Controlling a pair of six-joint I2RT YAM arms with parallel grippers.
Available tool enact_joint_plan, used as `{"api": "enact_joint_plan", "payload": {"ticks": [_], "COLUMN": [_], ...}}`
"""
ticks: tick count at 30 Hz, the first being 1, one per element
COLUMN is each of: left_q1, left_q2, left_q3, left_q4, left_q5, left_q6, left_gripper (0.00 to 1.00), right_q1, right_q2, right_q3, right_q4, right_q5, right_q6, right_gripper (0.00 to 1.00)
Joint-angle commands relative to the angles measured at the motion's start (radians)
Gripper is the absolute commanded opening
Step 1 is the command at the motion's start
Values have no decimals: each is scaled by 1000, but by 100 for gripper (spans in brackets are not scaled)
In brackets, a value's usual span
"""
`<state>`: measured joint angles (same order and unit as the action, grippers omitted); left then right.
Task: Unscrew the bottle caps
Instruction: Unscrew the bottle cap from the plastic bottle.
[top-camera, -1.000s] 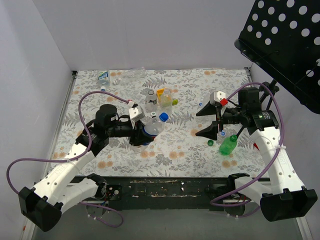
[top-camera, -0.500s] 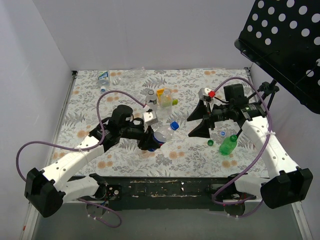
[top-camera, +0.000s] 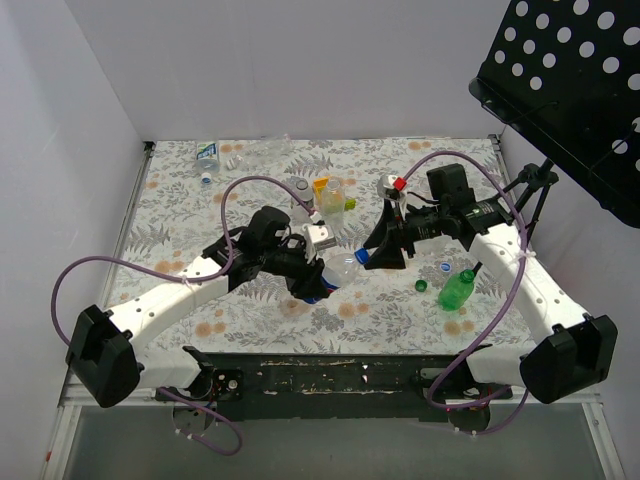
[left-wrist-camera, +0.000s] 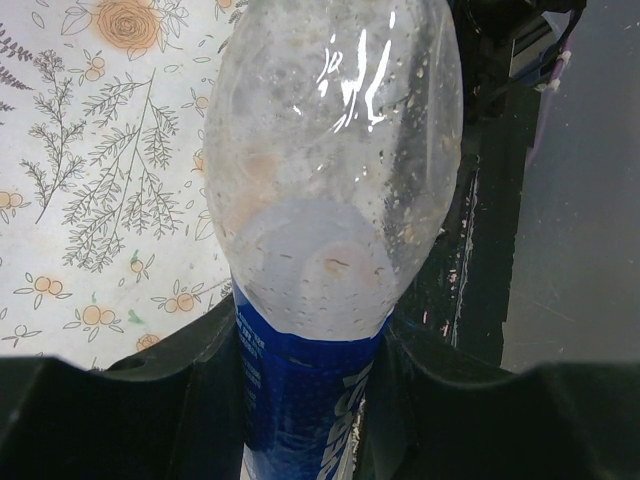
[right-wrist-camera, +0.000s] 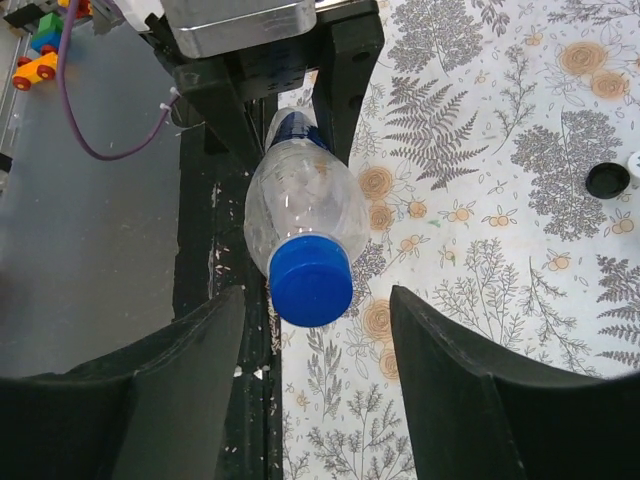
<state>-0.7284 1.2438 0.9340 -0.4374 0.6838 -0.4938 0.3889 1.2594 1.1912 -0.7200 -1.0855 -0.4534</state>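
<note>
Tabletop (top-camera: 200, 220): floral print, walled in white. It carries every loose item we list below.

Panel (top-camera: 570, 70): black and perforated, at the far right corner above the tabletop.

Left arm (top-camera: 170, 295): white, reaching toward the middle. Its end effector (top-camera: 315, 285) is closed around the blue-labelled lower body of a clear bottle (top-camera: 342, 267). The left wrist view shows both fingers (left-wrist-camera: 150, 400) pressed to the label. The bottle is held lifted off the tabletop and tilted, neck toward the right arm.

Right arm (top-camera: 530, 280): white, reaching in from the right. Its end effector (right-wrist-camera: 318, 295) is partly open and closing. In the right wrist view one finger stands on each side of the blue cap (right-wrist-camera: 311, 282), and we see a gap between each finger and the cap. The cap sits on the held bottle's neck.

Green bottle (top-camera: 457, 290): standing upright on the tabletop, near the right arm.

Yellowish bottle (top-camera: 328, 195): upright behind the held bottle. An upright bottle (top-camera: 300, 195) stands just beside it on the left.

Labelled bottle (top-camera: 208, 152): at the far left corner. We cannot tell how many clear ones lie beside it.

Loose caps on the tabletop: one green (top-camera: 422, 286) near the green bottle, one blue (top-camera: 445, 267) just beyond it, and one black (right-wrist-camera: 607, 179) in the right wrist view.
</note>
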Motion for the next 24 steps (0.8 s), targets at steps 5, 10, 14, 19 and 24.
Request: {"api": "enact_joint_plan", "payload": {"ticks": [5, 10, 14, 19, 24], "left_q1": [-20, -20, -20, -20, -9], "left_q2": [9, 14, 8, 8, 34], "left_q3": [57, 58, 55, 51, 37], "left_q4": [-40, -60, -66, -84, -96], "left_q5": [-36, -55, -61, 49, 180], "left_q6": [47, 69, 84, 123, 147], "left_gripper": [7, 7, 7, 8, 8], "right_q1": [27, 34, 50, 123, 186], "right_q2": [18, 24, 31, 35, -15], "right_q3": [45, 53, 71, 90, 39], "right_q4": [28, -22, -139, -361, -399], "right_q5": [10, -14, -39, 19, 160], "right_q6": [36, -30, -186, -636, -968], "right_gripper": [56, 19, 9, 6, 6]}}
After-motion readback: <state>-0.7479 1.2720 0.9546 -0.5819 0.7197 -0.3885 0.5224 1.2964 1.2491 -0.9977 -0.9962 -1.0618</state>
